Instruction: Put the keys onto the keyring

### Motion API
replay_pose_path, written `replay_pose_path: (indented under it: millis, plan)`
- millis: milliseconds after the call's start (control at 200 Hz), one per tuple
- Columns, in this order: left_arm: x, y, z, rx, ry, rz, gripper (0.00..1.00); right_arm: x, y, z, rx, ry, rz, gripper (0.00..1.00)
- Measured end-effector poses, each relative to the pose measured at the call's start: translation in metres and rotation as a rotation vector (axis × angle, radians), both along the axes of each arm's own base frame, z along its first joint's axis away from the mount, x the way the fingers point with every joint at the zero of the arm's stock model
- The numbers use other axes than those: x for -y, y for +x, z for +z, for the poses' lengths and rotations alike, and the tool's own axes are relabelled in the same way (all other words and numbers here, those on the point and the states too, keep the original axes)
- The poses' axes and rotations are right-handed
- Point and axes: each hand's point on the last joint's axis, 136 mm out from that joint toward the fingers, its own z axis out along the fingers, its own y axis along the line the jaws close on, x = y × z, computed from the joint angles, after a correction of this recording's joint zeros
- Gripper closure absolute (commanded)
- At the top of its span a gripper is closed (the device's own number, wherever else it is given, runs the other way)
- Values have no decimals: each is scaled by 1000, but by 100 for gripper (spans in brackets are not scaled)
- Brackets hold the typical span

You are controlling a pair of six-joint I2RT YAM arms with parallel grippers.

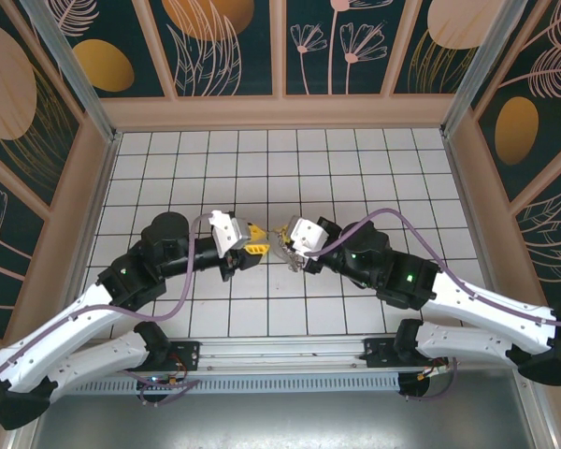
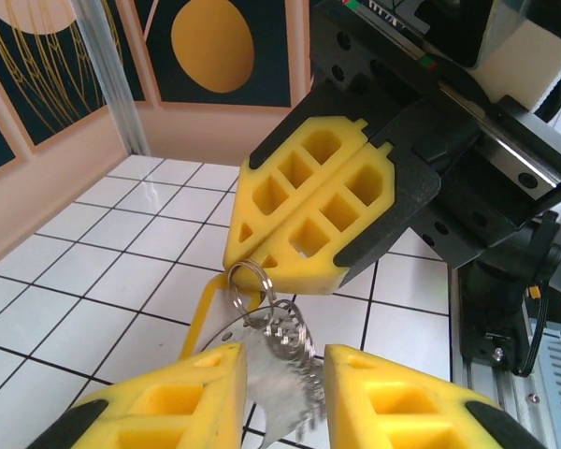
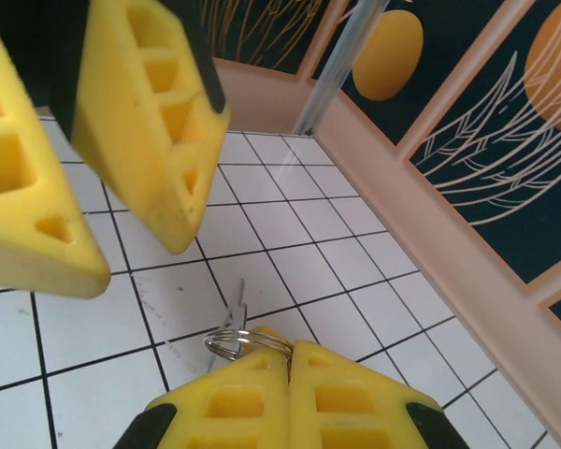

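As arms [image 1: 383, 267] bend inward, right claw [image 3: 290, 354] pinches keyring [image 3: 246, 342].

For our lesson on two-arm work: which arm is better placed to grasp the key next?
Probably the left. The left gripper is open, and from its wrist camera the key sits in the gap between its fingers. The right gripper is shut on the keyring, steadying it.

1. White tiled floor [image 1: 355, 168], dark grout lines.
2. Peach walls carrying dark teal panels [image 1: 229, 42], gold discs and leaf outlines.
3. Aluminium corner post [image 2: 112, 75].
4. Silvery rail [image 1: 280, 351] along near edge.
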Motion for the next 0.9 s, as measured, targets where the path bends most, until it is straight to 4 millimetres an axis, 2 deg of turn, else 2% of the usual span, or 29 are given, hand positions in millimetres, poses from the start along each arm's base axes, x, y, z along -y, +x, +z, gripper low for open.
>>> replay_pose_path:
  millis: [140, 315, 485, 545, 636, 696, 811, 901]
  plan:
    - [5, 8, -3, -1, 5, 20, 71, -3, 6, -5, -5, -8, -26, 100]
    - [15, 22, -25, -42, 64, 45, 71, -8, 11, -12, -9, -27, -41, 100]
    - [19, 32, -33, -52, 92, 71, 76, -10, 15, -17, -13, -43, -53, 100]
    - [19, 34, -33, -52, 95, 79, 79, -10, 15, -18, -13, -43, -56, 100]
    - [18, 36, -34, -47, 101, 90, 94, -10, 16, -19, -14, -47, -57, 100]
    - [17, 38, -35, -44, 105, 104, 100, -9, 17, -19, -14, -49, -63, 100]
    - [14, 42, -35, -43, 105, 128, 99, -9, 18, -19, -13, -48, -65, 100]
    - [14, 42, -35, -44, 105, 128, 86, -9, 18, -19, -13, -48, -65, 100]
